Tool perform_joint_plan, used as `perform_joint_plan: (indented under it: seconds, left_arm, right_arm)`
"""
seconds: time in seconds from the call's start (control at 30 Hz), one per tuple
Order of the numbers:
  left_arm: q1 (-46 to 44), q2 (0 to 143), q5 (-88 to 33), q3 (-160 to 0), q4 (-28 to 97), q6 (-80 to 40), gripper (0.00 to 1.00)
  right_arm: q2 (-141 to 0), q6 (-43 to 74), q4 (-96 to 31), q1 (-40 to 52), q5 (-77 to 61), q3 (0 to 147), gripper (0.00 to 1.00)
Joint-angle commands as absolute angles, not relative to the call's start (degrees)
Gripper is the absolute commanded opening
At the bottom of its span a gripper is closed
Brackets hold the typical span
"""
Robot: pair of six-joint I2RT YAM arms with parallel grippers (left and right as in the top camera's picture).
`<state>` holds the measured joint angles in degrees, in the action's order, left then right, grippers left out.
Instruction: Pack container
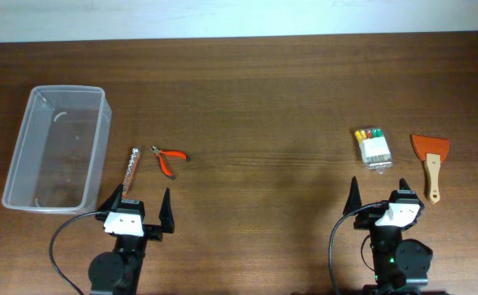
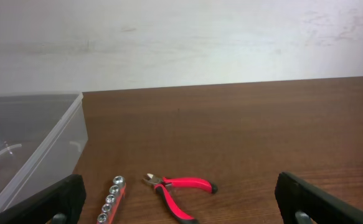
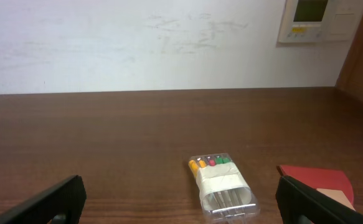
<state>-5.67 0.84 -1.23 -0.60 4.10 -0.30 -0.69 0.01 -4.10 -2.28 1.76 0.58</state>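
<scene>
Container, clear rectangular plastic tub, is sitting ahead-left of left claw; left claw and right claw are standing released, empty.

container left; socket rail near it, pliers just right of rail, all on tabletop.

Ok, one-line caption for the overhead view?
Container at left, socket rail and red pliers nearby; clear case and scraper right; left claw and right claw open.

red pliers, socket rail, screwdriver pack, scraper
</scene>
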Motion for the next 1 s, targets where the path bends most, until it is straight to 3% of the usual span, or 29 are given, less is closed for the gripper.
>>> perform_joint_plan:
  seconds: [0.0,0.27,0.57,0.73,0.97]
  left_arm:
    - [-5.6,0.3,-1.3,-0.5,4.6,-0.9,0.99]
    - [-5.6,0.7,-2.1,-2.8,7.1,-5.7,0.99]
    - [-5.6,13.6,5.4,-19.1,14.1,-7.7,0.99]
    - [-5.6,28.7,5.4,-30.8,21.4,-7.7,0.99]
    - [-4.3,53.5,4.7,-53.9,42.9,-8.8,0.99]
  right_arm:
    - [-0.2,0.6,-4.5,-1.8,2.9,0.3,0.99]
    - [-4.8,6.5,-5.1,-1.8,-1.4,1.1,0.99]
    - [-24.7,6.5,-7.0,-1.9,-4.6,16.0,0.98]
    - [-40.3,6.5,-15.2,-1.9,-5.6,29.9,0.99]
    - [-60.0,6.4,-39.8,-1.9,-7.3,54.7,0.99]
